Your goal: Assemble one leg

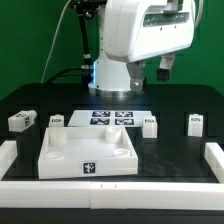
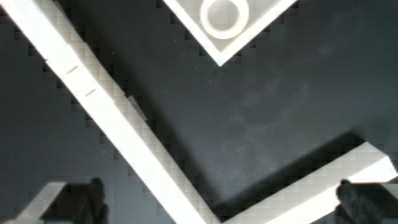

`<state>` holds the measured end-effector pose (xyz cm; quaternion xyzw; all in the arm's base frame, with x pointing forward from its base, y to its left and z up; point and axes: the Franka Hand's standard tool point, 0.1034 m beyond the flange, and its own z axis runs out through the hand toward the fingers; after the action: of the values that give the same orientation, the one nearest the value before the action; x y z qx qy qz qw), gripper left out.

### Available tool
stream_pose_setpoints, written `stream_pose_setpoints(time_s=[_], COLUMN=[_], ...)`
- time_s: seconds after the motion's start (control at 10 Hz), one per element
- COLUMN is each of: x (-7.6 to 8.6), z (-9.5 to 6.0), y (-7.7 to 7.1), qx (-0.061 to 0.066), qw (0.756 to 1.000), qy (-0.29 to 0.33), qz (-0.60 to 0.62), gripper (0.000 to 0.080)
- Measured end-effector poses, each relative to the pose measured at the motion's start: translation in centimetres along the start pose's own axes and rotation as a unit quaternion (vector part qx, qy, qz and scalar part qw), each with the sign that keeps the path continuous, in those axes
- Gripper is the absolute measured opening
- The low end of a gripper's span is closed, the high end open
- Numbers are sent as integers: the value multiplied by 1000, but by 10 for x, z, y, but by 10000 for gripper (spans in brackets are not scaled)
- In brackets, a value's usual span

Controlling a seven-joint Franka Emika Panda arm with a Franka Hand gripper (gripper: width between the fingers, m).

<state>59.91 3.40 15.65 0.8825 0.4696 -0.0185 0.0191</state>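
The gripper (image 1: 165, 68) hangs high over the front part of the black table (image 1: 170, 150). It is empty and opened wide. In the wrist view the gripper (image 2: 217, 200) shows its two dark fingers (image 2: 68, 200) far apart, with nothing between them.

The nearest leg (image 1: 150, 124) stands on the table below the gripper, more to the back and a little to the exterior view's left of it, well apart from the fingers. Its tag face is turned to the front, toward the exterior camera. The block looks somewhat taller than wide, so its long axis seems upright, but it is too small to be sure.

A second leg (image 1: 195, 123) stands below the gripper on the exterior view's right, its tag also to the front. A third leg (image 1: 57, 120) and a fourth leg (image 1: 20, 121) are far from the gripper, on the exterior view's left. The fourth looks wider than tall and is a little turned, so its long axis seems to lie along the table.

The marker board (image 1: 110, 118) lies between the third leg and the nearest leg. The large white square piece (image 1: 88, 150) lies just in front of it.

Under the gripper, the wrist view shows two white rails (image 2: 107, 110) meeting in a V on the black surface. Beyond them is a white pointed corner with a grey ring (image 2: 222, 15).
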Motion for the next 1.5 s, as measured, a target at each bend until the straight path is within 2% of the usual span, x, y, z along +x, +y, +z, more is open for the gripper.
stream_pose_setpoints(time_s=[0.7,0.8,0.9,1.0,1.1,1.3,1.5], x=[-1,-5,-12,-26,-41,-67,-63], z=[1,3,8,16,26,44,42], y=[-1,-4,-9,-16,-20,-24,-23], qx=[1,1,-7,-10,-8,7,5], qw=[1000,1000,999,997,993,985,986], qy=[0,0,7,10,10,4,5], qz=[-1,-14,-44,-81,-116,-172,-164], gripper=[650,650,650,650,650,650,650])
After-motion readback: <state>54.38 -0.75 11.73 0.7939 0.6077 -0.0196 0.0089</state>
